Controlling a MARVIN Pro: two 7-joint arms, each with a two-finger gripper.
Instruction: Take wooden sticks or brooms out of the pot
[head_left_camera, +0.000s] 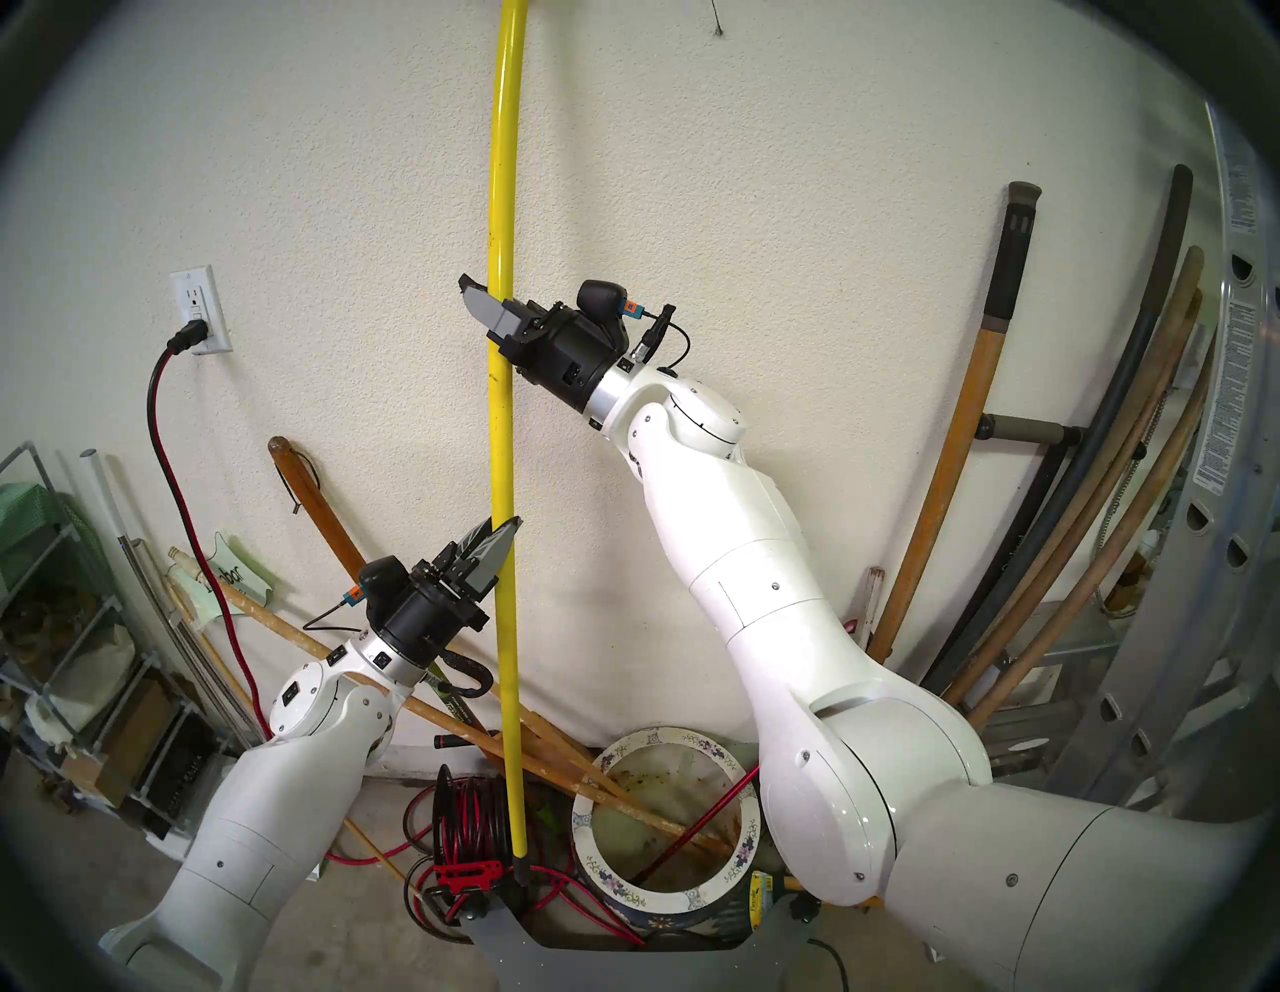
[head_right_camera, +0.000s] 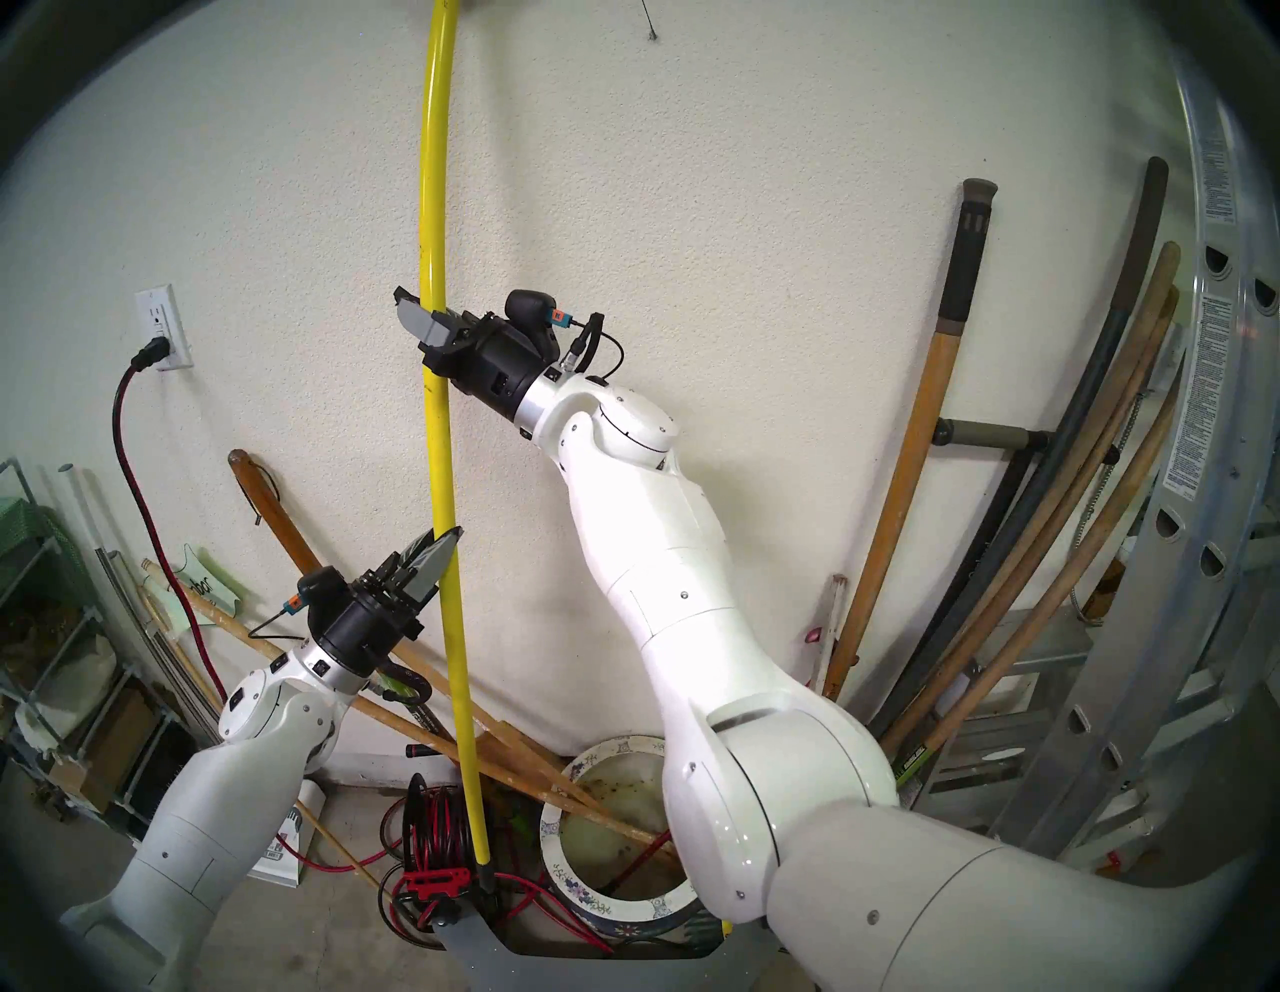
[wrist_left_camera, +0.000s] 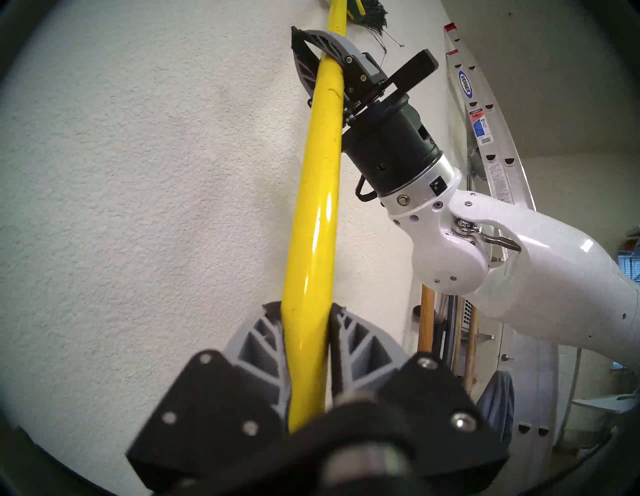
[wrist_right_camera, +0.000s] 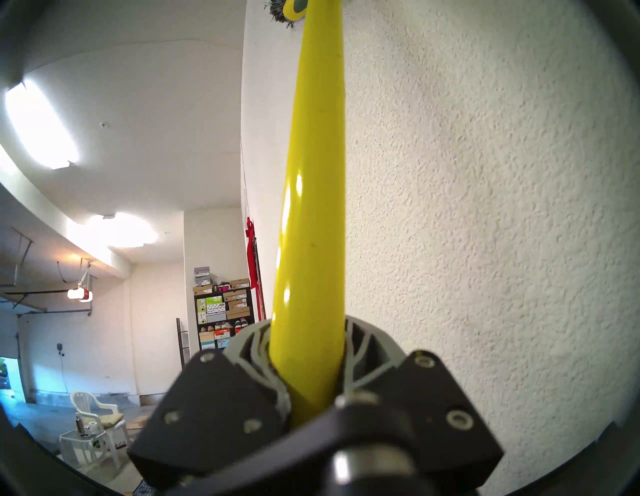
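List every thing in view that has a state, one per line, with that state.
Yellow-poled broom: upright, bristles up, lower end outside the pot, beside the cord reel.
Right gripper: shut on the pole, higher up.
Left gripper: shut on the pole, lower down.
Floral ceramic pot: still holding brown wooden handles.
Black plug: in the wall outlet.

Broom (head_left_camera: 503, 443) upright left of pot (head_left_camera: 594, 817), cord reel (head_left_camera: 460, 828) left of broom.
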